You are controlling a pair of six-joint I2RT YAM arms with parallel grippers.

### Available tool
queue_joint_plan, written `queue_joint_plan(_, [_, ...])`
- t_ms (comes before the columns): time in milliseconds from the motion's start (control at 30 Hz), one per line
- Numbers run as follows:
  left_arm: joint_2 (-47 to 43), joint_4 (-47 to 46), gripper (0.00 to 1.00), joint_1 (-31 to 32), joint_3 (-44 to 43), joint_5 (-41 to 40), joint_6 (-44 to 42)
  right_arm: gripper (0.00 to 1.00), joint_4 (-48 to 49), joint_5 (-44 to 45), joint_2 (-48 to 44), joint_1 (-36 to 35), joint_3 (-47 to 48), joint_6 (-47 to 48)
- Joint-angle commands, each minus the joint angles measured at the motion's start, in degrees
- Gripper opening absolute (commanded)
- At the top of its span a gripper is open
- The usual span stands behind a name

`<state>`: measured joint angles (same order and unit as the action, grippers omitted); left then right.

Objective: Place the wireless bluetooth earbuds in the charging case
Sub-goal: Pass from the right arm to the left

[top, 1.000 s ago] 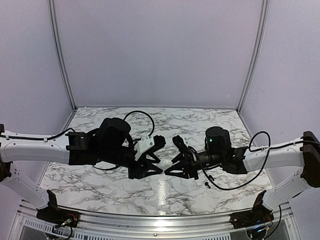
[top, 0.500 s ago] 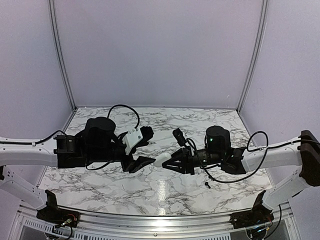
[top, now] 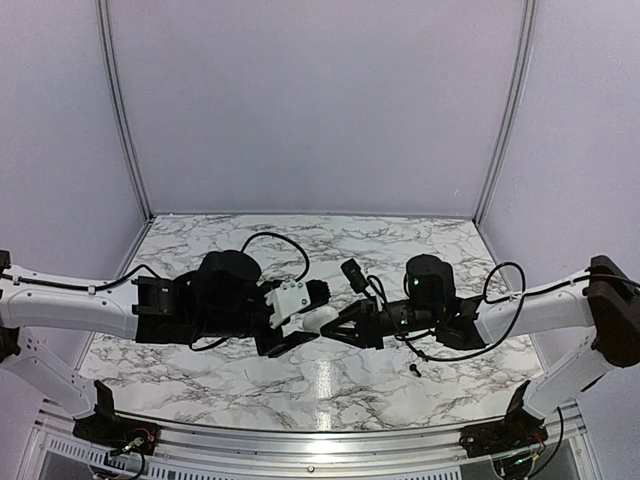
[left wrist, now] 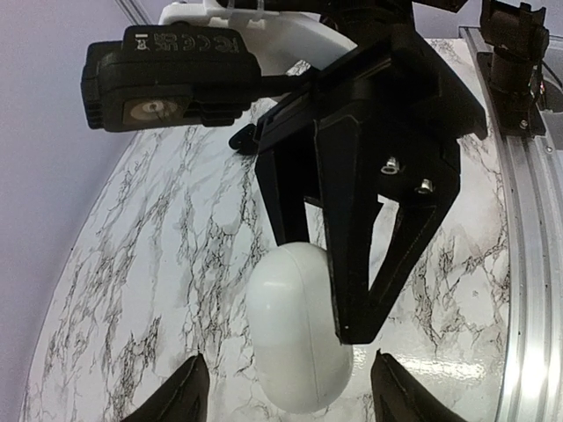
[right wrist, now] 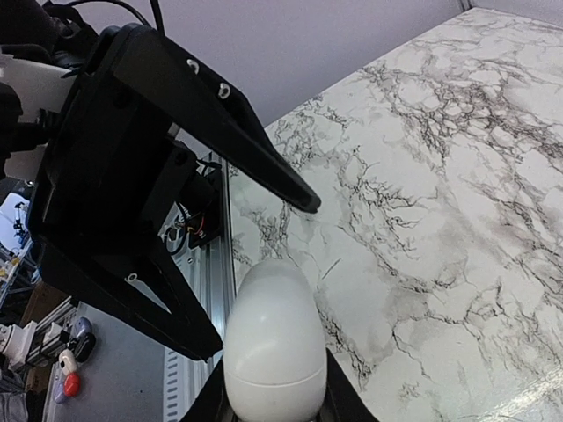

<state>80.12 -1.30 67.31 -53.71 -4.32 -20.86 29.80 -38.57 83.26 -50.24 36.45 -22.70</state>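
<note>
Glossy white egg-shaped charging case (right wrist: 274, 343) was lid shut with a thin seam visible near one end, at mid-tabletop between the two arms and apparently held above the surface. The right pincer (top: 337, 323) was clenched on the case, one black finger across its side and the other behind it. The left pincer (left wrist: 290, 394) was released, jaws spread wide, facing the case's free end with a finger on either side and not touching it. One tiny black earbud (top: 413, 369) lay on the white marble-patterned tabletop (top: 200, 375), below the right forearm and well apart from the case. Too small to tell its orientation. Other earbuds were not made out. A black cable (top: 285, 243) looped over the left wrist.
</note>
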Motion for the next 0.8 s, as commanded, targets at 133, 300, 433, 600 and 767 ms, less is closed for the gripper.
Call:
queue_joint_plan(133, [3.45, 1.17, 0.62, 1.13, -3.67, -2.20, -2.89, 0.00, 5.72, -0.90, 1.78, -0.47, 1.94, -3.29])
queue_joint_plan(300, [4.56, 1.21, 0.60, 1.25, -4.08, -2.47, -3.45, 0.00, 6.26, -1.13, 2.07, -0.50, 1.96, -3.70])
queue_joint_plan(433, [5.00, 1.21, 0.53, 1.25, -4.12, -2.81, -3.56, 0.00, 6.40, -1.29, 2.12, -0.56, 1.97, -3.76])
queue_joint_plan(600, [5.41, 2.81, 0.44, 1.25, -4.29, -4.12, -4.10, 0.00, 6.68, -1.73, 2.18, -0.50, 2.15, -4.06])
queue_joint_plan(767, [5.03, 2.97, 0.35, 1.25, -4.12, -5.11, -3.76, 0.00, 7.27, -2.08, 2.21, -0.54, 2.05, -4.53])
